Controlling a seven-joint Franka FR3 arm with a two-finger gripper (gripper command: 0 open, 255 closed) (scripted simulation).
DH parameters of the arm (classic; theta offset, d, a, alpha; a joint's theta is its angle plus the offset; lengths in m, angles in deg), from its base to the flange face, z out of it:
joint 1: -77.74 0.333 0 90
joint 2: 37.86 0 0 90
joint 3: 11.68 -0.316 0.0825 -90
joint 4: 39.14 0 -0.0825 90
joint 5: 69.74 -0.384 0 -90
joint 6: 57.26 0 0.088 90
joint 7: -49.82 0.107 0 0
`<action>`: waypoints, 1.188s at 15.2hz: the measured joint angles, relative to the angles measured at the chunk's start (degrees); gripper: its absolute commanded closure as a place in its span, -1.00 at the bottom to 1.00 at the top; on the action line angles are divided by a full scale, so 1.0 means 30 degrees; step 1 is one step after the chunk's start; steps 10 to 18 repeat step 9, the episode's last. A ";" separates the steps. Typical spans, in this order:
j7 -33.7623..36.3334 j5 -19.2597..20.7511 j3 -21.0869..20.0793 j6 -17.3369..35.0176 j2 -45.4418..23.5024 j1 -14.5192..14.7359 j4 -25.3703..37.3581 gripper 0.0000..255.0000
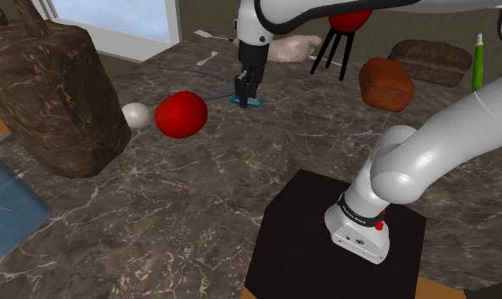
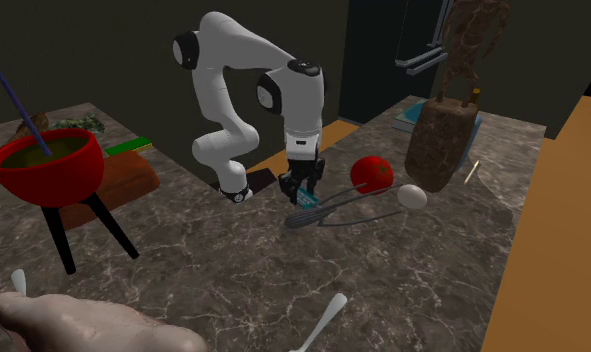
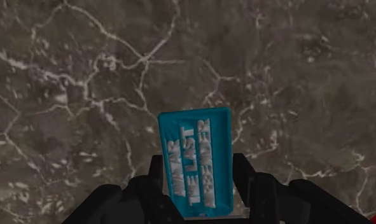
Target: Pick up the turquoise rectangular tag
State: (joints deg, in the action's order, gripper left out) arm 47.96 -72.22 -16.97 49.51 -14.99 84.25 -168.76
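The turquoise rectangular tag (image 3: 194,159) carries pale raised lettering and stands out against the dark marbled counter (image 3: 84,95). My black gripper (image 3: 199,170) has one finger against each long side of it, clasping it, and the tag's far end sticks out past the fingertips. In the shoulder view the gripper (image 1: 246,95) points straight down, with the tag (image 1: 247,102) at its tips, at or just above the counter. In the second exterior view the gripper (image 2: 303,192) hangs over the counter beside a pair of grey metal tongs.
A red ball (image 1: 181,114) and a white egg-shaped thing (image 1: 138,115) lie at the shoulder view's left of the gripper, with a big brown bag (image 1: 49,93) beyond. A red bowl on black legs (image 2: 45,165), a brown loaf (image 1: 385,82) and a green bottle (image 1: 477,64) stand farther off.
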 measured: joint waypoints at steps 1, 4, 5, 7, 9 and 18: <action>0.0008 0.0004 0.0003 -0.0289 0.0033 0.0000 0.0257 1.00; 0.0018 0.0016 0.0022 -0.1065 0.0061 -0.0008 0.1003 1.00; -0.0001 0.0027 0.0044 -0.1344 0.0034 -0.0020 0.1309 1.00; -0.0018 0.0045 0.0073 -0.1887 0.0044 -0.0035 0.1843 1.00; -0.0002 0.0048 0.0074 -0.2268 0.0058 -0.0034 0.2207 1.00; -0.0002 0.0048 0.0074 -0.2268 0.0058 -0.0034 0.2207 1.00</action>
